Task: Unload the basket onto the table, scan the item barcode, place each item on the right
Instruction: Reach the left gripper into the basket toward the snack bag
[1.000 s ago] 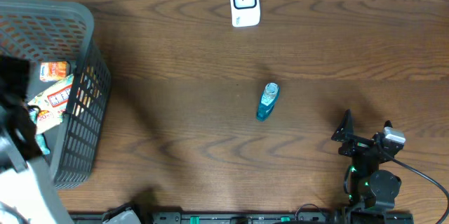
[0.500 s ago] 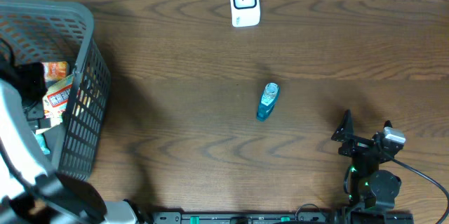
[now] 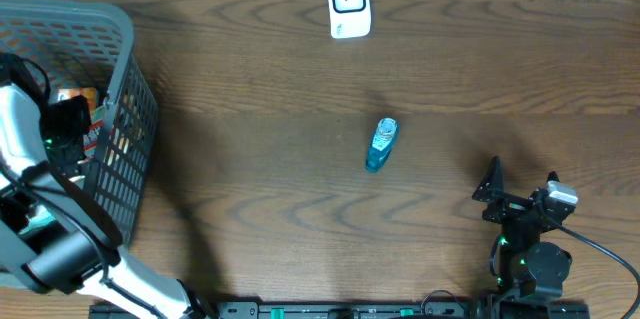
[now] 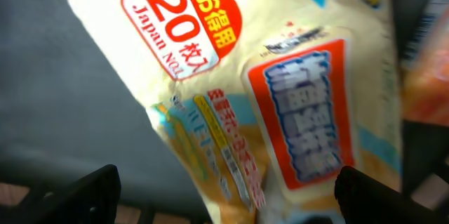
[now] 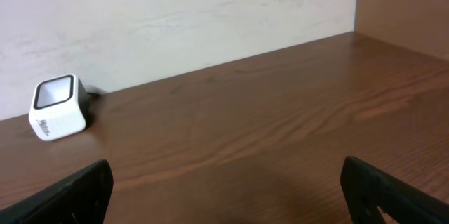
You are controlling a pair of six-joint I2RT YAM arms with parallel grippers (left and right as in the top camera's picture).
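At left, in basket point(image 3: 112, 27): left fingers point(image 4: 77, 199) spread over snack packet point(image 4: 280, 112), pre-grasp.
Next: pinch packet.
Lower right: right fingers point(image 3: 492, 184) spread.

Probably a mock shop checkout: barcode scanner point(image 3: 349, 4) and goods basket point(image 3: 125, 34) on a table point(image 3: 300, 229).

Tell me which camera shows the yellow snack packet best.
The left wrist view. There the packet fills the frame, close enough to read its red "20" badge and see its blue label. The overhead view shows only a sliver of it inside the basket. The right wrist view misses it entirely and shows only the white scanner, table and wall.
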